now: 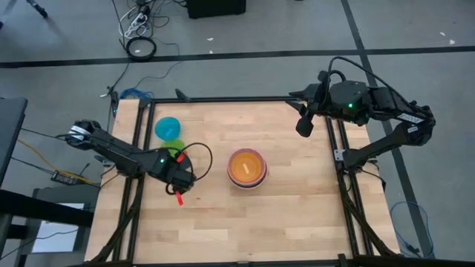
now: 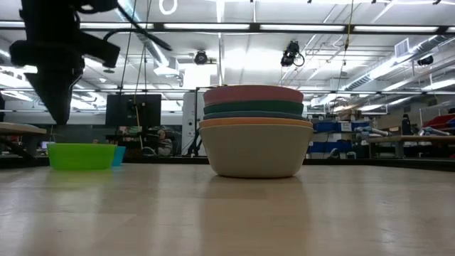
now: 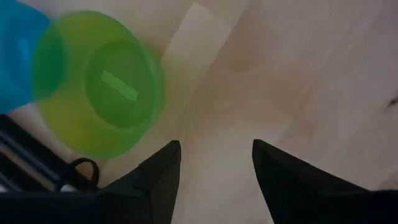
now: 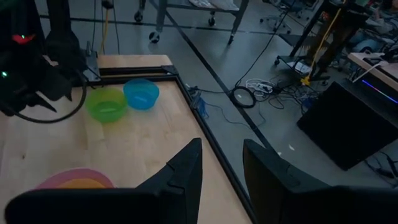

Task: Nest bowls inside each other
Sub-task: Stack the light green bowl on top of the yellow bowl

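Observation:
Several bowls stand nested in one stack (image 1: 246,167) mid-table, pale grey at the bottom (image 2: 254,153) and a pink rim on top (image 2: 253,93). A lime green bowl (image 3: 99,93) rests upright on the table near the left edge. A cyan bowl (image 3: 17,56) stands right behind it, on its far side. My left gripper (image 3: 214,168) hangs open above bare wood, just near of the green bowl, pointing down. My right gripper (image 4: 221,165) is open and holds nothing, high over the table's far right corner (image 1: 304,122).
Black frame rails (image 1: 138,141) run along the table's left and right edges. Bare wood (image 1: 245,230) lies between the stack and the near edge. Cables and a monitor (image 4: 348,124) lie on the floor beyond the table.

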{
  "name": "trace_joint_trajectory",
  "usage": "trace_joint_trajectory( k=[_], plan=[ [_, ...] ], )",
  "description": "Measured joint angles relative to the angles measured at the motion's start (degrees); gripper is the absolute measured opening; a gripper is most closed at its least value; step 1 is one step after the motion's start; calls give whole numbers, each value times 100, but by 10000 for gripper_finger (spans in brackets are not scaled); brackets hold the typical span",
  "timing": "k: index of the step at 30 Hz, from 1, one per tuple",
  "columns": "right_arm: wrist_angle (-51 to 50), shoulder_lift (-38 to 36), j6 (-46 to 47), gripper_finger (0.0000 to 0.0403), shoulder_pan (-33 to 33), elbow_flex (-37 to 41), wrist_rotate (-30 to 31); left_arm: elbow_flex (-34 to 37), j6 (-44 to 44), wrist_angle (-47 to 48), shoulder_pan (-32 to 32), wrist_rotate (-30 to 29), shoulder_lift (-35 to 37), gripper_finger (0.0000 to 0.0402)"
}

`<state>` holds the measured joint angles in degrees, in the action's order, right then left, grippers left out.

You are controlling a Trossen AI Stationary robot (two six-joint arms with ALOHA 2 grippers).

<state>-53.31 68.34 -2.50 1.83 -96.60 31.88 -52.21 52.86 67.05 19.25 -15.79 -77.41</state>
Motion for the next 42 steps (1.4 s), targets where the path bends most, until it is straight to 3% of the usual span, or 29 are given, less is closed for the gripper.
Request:
trace_joint_trajectory(
  k=[3, 14, 22, 27, 31, 37, 42],
  plan=[
    [4, 0, 33, 103, 0, 0, 2, 247, -124, -199, -51, -15, 0, 207],
    [7, 0, 85, 103, 0, 0, 2, 475, -343, -193, -185, -1032, 0, 207],
    [58, 0, 87, 103, -11, 0, 2, 876, -648, -501, -493, -999, 0, 207],
    [58, 0, 91, 103, -11, 0, 2, 1198, -977, -1291, -693, -563, -2, 198],
    [55, 0, 112, 103, -11, 0, 3, 1345, -1043, -1507, -801, -303, -2, 154],
    [59, 0, 130, 103, -13, 0, 4, 1347, -1157, -1741, -814, 58, -2, 18],
    [73, 0, 131, 103, -13, 0, 4, 977, -1288, -1802, -813, 144, -4, 7]
  ],
)
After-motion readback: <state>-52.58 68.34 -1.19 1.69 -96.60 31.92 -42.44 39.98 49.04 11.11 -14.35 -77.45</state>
